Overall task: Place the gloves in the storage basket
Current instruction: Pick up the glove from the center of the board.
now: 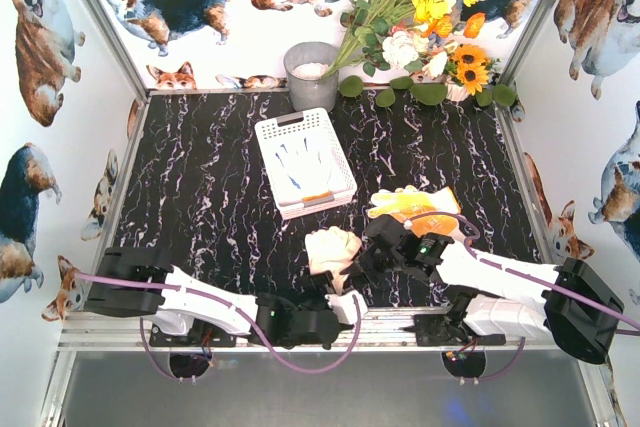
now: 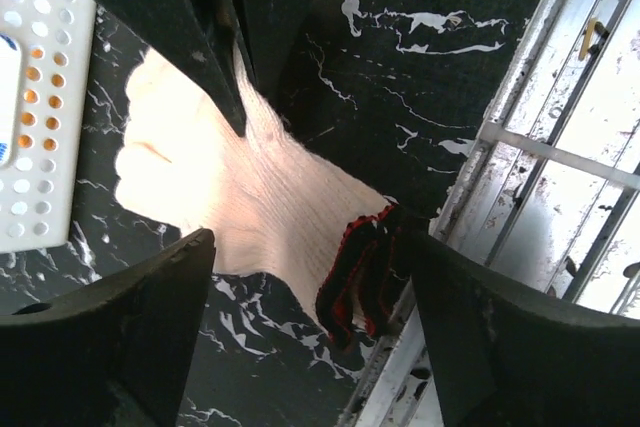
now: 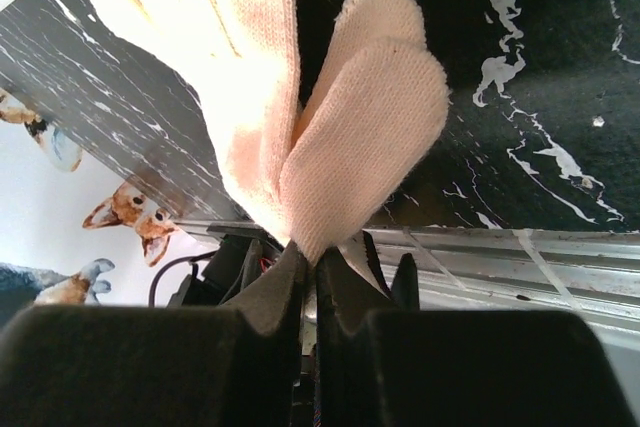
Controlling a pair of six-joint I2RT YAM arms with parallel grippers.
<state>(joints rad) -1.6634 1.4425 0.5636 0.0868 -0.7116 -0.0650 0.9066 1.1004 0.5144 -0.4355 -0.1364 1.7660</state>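
A cream glove (image 1: 333, 245) with a dark, red-trimmed cuff (image 2: 358, 269) hangs near the table's front edge. My right gripper (image 1: 352, 272) is shut on its folded fabric, as the right wrist view shows (image 3: 318, 259). The glove (image 3: 300, 97) spreads out beyond the jaws. My left gripper (image 1: 340, 309) is open just in front of the glove, its fingers on either side of the cuff end without touching it (image 2: 310, 347). Yellow gloves with orange trim (image 1: 415, 210) lie to the right. The white latticed basket (image 1: 345, 172) holds a blue-palmed white glove (image 1: 300, 162).
A grey round pot (image 1: 310, 72) and a bunch of flowers (image 1: 420, 17) stand at the back. The metal rail at the table's front edge (image 2: 520, 147) runs right beside the cuff. The basket's corner (image 2: 40, 97) is left of the glove.
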